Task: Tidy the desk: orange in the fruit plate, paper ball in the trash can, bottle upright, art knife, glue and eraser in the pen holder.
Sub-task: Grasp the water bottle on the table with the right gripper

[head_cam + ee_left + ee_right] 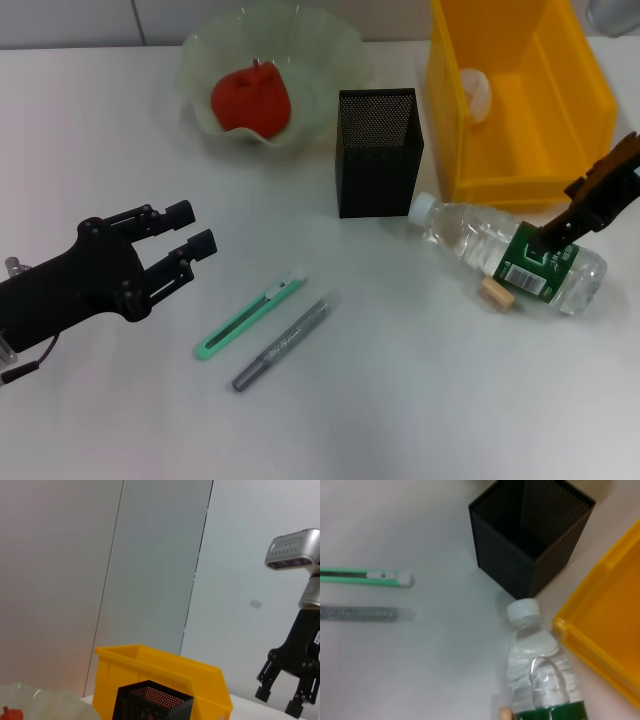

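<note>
Right gripper [557, 236] reaches down onto lying bottle [500, 251] — fingers apart; left gripper [190, 242] open.

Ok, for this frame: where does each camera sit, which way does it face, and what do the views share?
Head view: high, looking down on the table; both arms show, left gripper open, right gripper over the lying bottle.
Left wrist view: low, facing across toward the wall; only the right gripper shows, far off.
Right wrist view: looking down on the bottle; no own fingers show.
Shared by all: pen holder, yellow bin.

Bottle [510, 254] lies right of pen holder [378, 150], before the trash can [520, 95].
</note>
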